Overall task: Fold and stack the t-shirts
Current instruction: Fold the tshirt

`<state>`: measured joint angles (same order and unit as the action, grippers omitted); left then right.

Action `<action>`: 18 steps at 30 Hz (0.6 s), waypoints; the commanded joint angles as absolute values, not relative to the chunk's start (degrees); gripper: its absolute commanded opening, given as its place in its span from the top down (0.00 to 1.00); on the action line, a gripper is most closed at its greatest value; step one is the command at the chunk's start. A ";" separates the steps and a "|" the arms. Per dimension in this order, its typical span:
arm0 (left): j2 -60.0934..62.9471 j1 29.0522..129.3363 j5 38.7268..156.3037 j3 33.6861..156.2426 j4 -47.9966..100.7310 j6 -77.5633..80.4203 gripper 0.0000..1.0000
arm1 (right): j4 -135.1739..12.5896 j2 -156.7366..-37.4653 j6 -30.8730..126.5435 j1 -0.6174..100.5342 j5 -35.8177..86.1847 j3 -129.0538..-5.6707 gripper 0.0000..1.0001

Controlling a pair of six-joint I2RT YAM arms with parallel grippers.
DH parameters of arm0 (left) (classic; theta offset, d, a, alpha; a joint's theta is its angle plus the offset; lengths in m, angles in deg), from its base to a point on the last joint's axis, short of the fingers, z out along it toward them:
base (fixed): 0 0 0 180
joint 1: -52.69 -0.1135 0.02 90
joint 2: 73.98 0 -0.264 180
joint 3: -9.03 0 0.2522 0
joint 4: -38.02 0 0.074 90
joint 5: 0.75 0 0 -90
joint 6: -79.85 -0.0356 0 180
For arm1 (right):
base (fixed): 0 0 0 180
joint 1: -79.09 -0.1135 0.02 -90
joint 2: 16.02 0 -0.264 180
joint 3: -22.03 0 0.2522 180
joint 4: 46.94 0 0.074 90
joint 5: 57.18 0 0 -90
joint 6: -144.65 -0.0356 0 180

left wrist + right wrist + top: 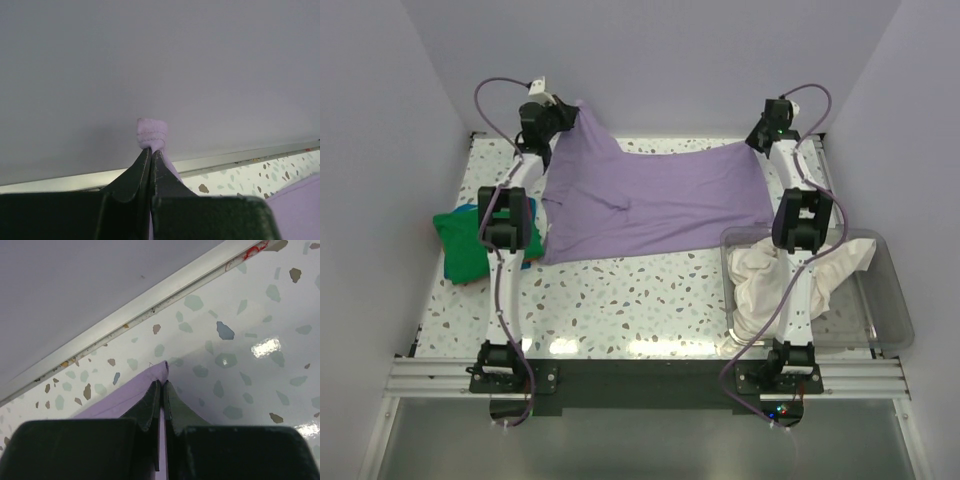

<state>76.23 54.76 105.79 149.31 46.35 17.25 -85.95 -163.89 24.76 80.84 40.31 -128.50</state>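
A lavender t-shirt [650, 205] hangs spread between both arms at the far side of the table, its lower edge lying on the speckled top. My left gripper [563, 112] is shut on its far left corner, and a bunched hem of the lavender t-shirt [152, 133] pokes out above the tips of the left gripper [151, 151]. My right gripper [761, 133] is shut on the far right corner; the lavender t-shirt [130, 399] shows at the tips of the right gripper [161, 384]. A green t-shirt [460, 243] lies folded at the left edge. A cream t-shirt [770, 280] lies crumpled in the bin.
A clear plastic bin [895, 305] stands at the near right, partly under the right arm. The back wall rail [150, 302] runs close behind both grippers. Side walls close in the table on left and right.
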 commanded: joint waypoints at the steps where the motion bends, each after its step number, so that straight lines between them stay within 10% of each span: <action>1: 71.24 53.22 111.57 145.35 54.40 18.33 1.00 | -79.60 -159.73 24.15 80.76 38.89 -127.46 1.00; 18: 38.10 53.13 113.35 102.10 48.09 0.76 1.00 | -74.14 -140.39 32.32 81.37 37.48 -100.11 1.00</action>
<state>43.80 53.47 115.71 106.34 49.74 6.86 -77.54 -145.18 29.48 80.93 36.29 -102.58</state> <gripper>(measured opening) 0.019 0.018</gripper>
